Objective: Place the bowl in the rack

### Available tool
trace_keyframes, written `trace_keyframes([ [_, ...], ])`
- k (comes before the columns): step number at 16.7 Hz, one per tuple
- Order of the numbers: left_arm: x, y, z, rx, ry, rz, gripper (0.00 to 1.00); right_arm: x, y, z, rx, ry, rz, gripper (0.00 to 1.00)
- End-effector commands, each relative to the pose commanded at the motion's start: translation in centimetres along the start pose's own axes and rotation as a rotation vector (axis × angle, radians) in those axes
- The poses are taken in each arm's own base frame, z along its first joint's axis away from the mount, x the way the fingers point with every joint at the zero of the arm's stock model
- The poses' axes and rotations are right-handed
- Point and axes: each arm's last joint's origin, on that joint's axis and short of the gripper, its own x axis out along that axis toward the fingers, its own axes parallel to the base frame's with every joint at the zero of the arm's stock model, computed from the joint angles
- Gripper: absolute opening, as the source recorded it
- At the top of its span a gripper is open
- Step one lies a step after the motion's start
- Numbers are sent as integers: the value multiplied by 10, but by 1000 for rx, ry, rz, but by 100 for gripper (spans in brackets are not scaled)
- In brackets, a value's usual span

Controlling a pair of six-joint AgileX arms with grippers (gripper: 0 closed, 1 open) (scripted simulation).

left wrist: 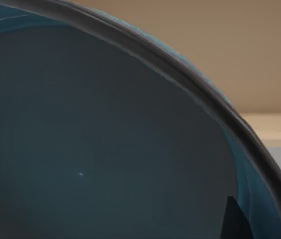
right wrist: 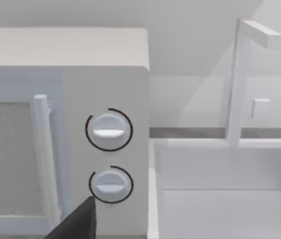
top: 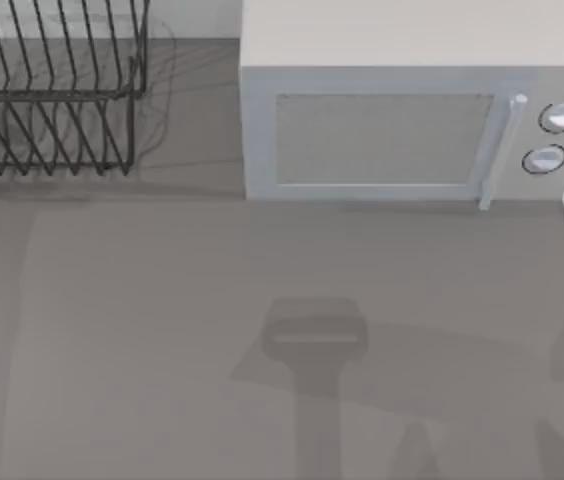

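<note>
One bowl looms at the left wrist; rack holds nothing; jaws' state unclear.

The left gripper holds the bowl close under its wrist. One dark finger lies against the inner wall near the rim, and the wrist is tipped so that the rim runs slantwise. The right gripper hangs low and level, its wrist pointing straight ahead.
</note>
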Motion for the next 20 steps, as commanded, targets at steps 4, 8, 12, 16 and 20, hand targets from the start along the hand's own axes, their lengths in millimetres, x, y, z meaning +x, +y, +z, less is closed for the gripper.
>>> trace_keyframes([
  [4,1,0,1,0,1,-1,0,0,0,0,0,0,0,100],
  [8,34,4,-9,-3,4,-1,0,0,0,0,0,0,0,100],
  [12,105,12,-48,-2,8,3,0,0,0,0,0,0,0,100],
  [16,167,12,-115,6,-12,4,0,0,0,0,0,0,0,100],
  [20,194,4,-175,5,-12,1,0,0,0,0,0,0,0,100],
])
